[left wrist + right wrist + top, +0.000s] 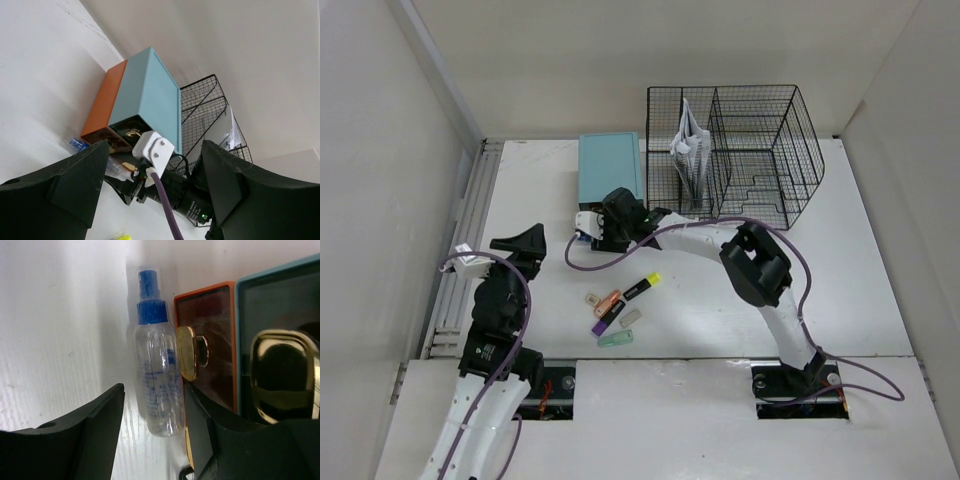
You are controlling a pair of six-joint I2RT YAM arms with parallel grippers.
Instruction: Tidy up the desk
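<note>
The white desk (840, 280) holds a teal-topped drawer box (612, 165) at the back. My right gripper (590, 232) reaches to the box's front. In the right wrist view it (155, 405) is open, its jaws either side of the base of a clear spray bottle (157, 385) with a blue cap. The bottle lies on the desk against the orange drawer front (210, 340) with its gold knob (186, 352). My left gripper (525, 240) is open and empty, left of the box; in its own view it (155, 150) faces the box (145, 95).
A black wire-mesh rack (735, 155) with papers (688, 150) stands right of the box. Several highlighters (620, 310) lie loose at the front middle, one yellow-tipped (642, 288). A ribbed rail (455, 290) runs along the left edge. Pale walls surround the desk.
</note>
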